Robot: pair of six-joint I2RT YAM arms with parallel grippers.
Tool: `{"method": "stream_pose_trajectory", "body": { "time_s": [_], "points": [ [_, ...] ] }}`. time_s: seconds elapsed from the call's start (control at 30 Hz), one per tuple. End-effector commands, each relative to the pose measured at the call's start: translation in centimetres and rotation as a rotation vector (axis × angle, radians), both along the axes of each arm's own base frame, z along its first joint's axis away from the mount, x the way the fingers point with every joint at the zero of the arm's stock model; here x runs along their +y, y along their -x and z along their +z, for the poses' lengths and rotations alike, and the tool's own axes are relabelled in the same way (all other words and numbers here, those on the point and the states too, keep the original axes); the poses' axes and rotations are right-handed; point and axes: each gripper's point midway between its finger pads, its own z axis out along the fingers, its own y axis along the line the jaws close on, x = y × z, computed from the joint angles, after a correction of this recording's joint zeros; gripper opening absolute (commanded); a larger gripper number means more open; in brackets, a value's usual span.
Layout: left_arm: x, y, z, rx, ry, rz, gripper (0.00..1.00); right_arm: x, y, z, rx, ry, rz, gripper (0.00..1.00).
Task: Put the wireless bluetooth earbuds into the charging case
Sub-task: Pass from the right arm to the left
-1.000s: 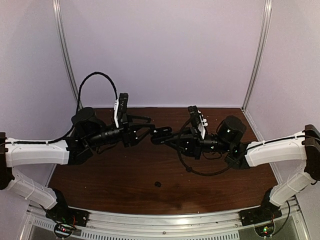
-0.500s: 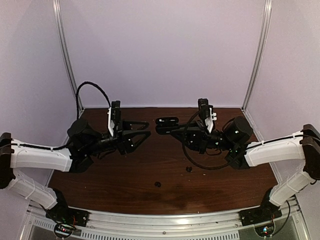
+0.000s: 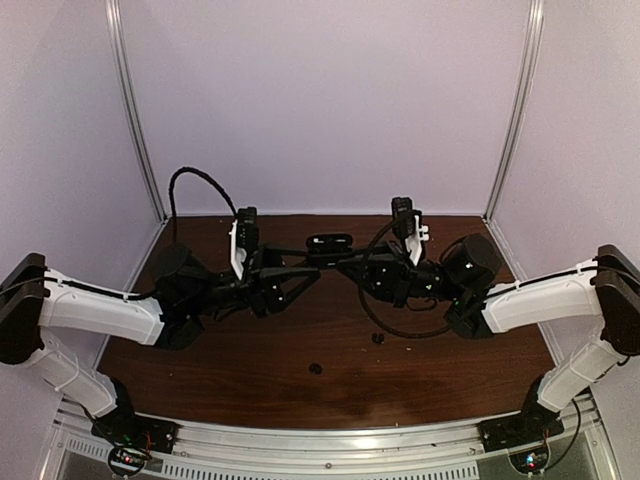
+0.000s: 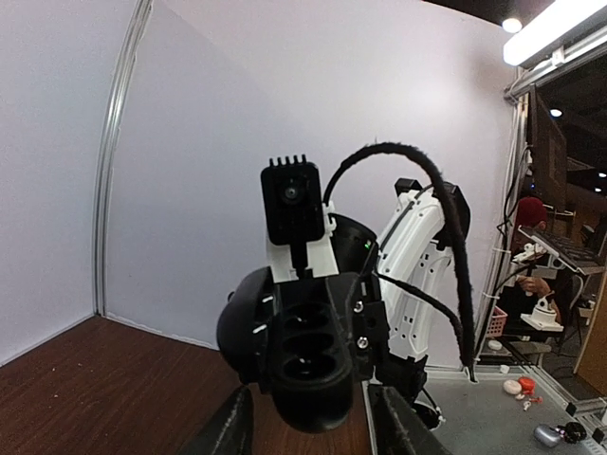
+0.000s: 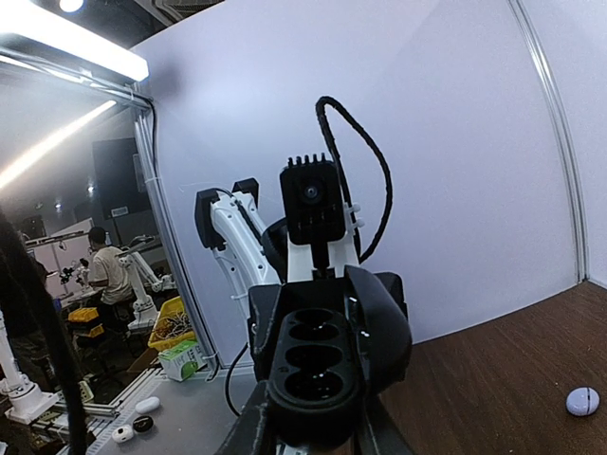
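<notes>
Nearest the arm bases, a black earbud [image 3: 316, 369] and a second black earbud [image 3: 379, 338] lie loose on the table [image 3: 250, 360], well below both pincers and on their near side, exactly where they lay half a second earlier. Above them, in mid-air, the right pincer [image 3: 342, 254] pinches the black charging case [image 3: 331, 241], whose oval wells face the wrist cameras; the case hangs where it did half a second ago. The left pincer [image 3: 312, 260] has moved in from the left since then. Its fingers are spread on either side of the case, set narrower than before, with a gap showing on each side. In the right wrist view, a small white bud [image 5: 581, 401] sits on the table, low and to the right of the right pincer.
</notes>
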Motion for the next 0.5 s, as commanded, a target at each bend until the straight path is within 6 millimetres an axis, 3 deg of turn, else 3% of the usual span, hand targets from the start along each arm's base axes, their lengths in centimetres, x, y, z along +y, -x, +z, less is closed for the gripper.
{"method": "stream_pose_trajectory", "body": {
  "time_s": [0.0, 0.47],
  "points": [
    [-0.16, 0.0, 2.21, -0.007, 0.081, -0.012, 0.44, 0.1, 0.21, 1.76, -0.033, -0.053, -0.002, 0.0],
    [-1.01, -0.33, 2.51, 0.019, 0.104, -0.025, 0.39, 0.27, 0.12, 1.81, -0.033, -0.058, -0.02, 0.0]
  ]
}}
